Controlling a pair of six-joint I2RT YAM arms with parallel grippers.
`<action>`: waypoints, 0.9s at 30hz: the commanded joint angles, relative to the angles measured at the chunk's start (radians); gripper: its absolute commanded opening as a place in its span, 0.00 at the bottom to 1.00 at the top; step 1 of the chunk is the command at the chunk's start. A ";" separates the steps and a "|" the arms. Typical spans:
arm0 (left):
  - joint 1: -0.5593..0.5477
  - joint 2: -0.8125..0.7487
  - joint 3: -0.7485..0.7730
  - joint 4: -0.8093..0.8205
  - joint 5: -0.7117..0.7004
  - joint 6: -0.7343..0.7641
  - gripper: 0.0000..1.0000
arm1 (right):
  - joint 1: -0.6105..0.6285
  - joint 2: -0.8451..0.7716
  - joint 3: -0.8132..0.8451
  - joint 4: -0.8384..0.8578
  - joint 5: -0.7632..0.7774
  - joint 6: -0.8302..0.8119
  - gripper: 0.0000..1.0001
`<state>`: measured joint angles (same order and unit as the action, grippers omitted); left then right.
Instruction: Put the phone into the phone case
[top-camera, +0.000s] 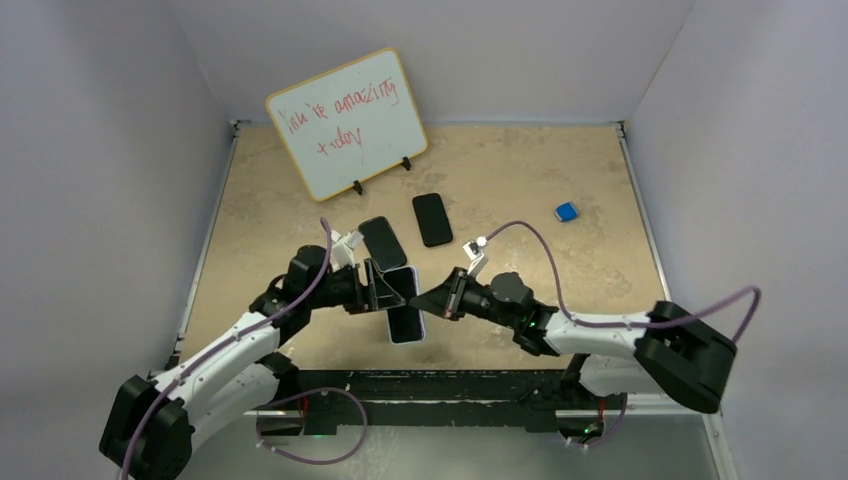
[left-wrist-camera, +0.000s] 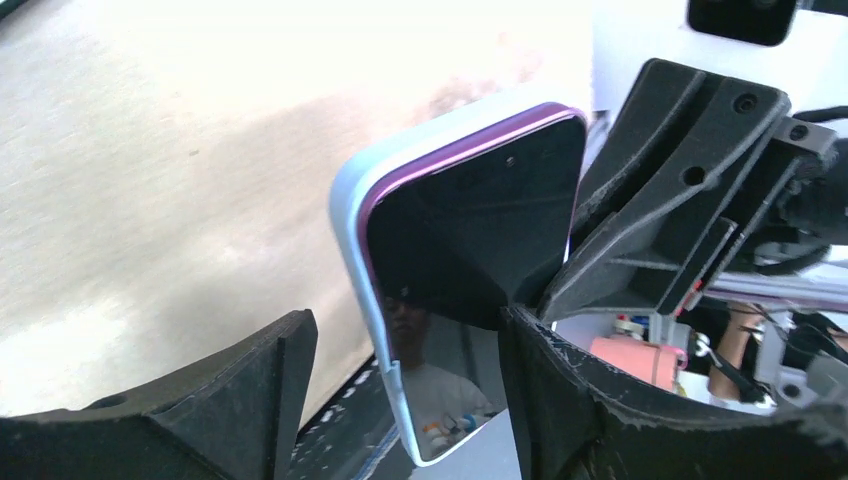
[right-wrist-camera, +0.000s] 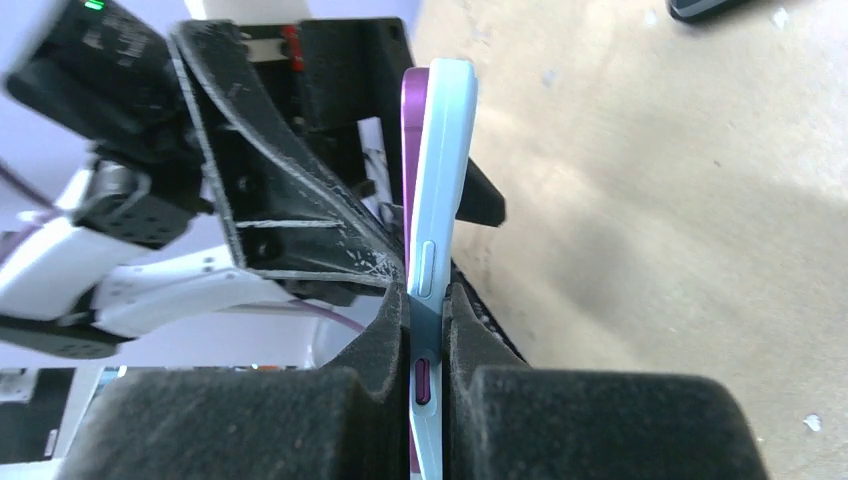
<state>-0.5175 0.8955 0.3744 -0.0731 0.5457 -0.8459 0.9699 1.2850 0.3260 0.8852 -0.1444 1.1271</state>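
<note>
The phone (left-wrist-camera: 470, 210) sat in the pale-blue case (left-wrist-camera: 345, 220), held on edge between the two arms over the near middle of the table (top-camera: 560, 170). Whether its lower end touched the table could not be told.

The right end effector (right-wrist-camera: 425, 300) was pinched narrow on it, one finger on the screen side and the other on the case's back, beside a side button. The left end effector (left-wrist-camera: 400, 330) stood wide. One finger was clear of the case's edge and the other was at or just beside the opposite edge, so it gave no real grip.

The phone did not look fully seated: its purple rim stood proud of the case along the top edge and one corner.

The whole load hung on a single pinch near one edge. Any push from the left arm to snap the corner home could pivot the phone in that pinch, or slide it out and drop it. A push off-centre might instead lever the seated side out of the case. A second phone (top-camera: 383, 243) lay just behind the left arm, and a careless pull-back could knock it.
</note>
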 joint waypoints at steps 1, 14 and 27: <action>-0.001 -0.071 0.035 0.123 0.094 -0.052 0.69 | -0.005 -0.182 -0.013 0.031 0.067 -0.014 0.00; -0.001 -0.133 -0.040 0.500 0.229 -0.244 0.65 | -0.005 -0.313 -0.040 0.132 0.061 0.038 0.00; 0.000 -0.117 -0.125 0.728 0.229 -0.367 0.11 | -0.006 -0.245 -0.048 0.168 0.025 0.057 0.05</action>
<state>-0.5129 0.7879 0.2630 0.5003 0.7559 -1.1717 0.9661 1.0328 0.2687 0.9600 -0.1040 1.1702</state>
